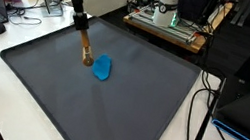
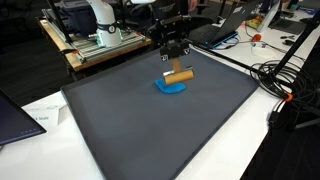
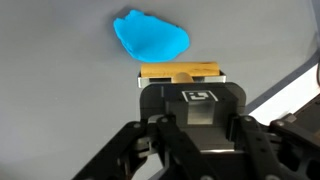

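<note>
Tan wood shows between the closed jaws: the black Robotiq gripper (image 2: 175,62) clamps a tan wooden roller (image 2: 180,74), seen in the wrist view as a pale bar (image 3: 178,72) just above the gripper body. The roller hangs over a dark grey rectangular mat (image 1: 107,118), near the middle of the frame in both exterior views. Just beside it lies a bright blue, soft-looking flat lump (image 1: 102,68), which sits at the top centre of the wrist view (image 3: 150,38). The roller touches neither the lump nor the mat.

The step in hand looks like carrying the gripped roller above the blue lump. Judged from this pose, any further move calls for a firm grip and a slow, level approach, with the roller still well clear of both lump and mat.

Around the mat, a white machine on a frame (image 2: 95,25) stands at the upper left, black cables (image 2: 280,75) trail at the right edge, and a dark laptop (image 2: 15,115) lies at the lower left. None of these is close to the gripper; only the blue lump lies beside the roller.
</note>
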You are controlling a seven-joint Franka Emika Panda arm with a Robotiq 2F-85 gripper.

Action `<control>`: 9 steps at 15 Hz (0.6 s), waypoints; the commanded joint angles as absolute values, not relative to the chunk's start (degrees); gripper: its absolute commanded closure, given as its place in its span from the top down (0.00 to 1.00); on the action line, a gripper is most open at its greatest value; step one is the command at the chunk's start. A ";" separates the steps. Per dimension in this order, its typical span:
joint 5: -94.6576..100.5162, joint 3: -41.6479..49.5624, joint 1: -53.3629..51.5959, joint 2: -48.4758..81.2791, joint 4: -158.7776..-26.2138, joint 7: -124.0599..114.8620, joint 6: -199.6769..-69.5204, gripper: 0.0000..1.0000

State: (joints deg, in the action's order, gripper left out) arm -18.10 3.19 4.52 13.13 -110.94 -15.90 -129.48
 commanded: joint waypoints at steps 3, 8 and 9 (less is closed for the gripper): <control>-7.93 5.31 -0.31 11.40 -115.42 -32.72 -139.32 0.22; 5.86 7.16 -3.30 11.40 -114.47 -45.37 -134.24 0.22; 7.35 7.11 -3.46 11.58 -113.71 -46.77 -132.37 0.22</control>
State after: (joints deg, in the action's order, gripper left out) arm 2.22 5.94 -2.00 13.09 -114.34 -41.59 -136.63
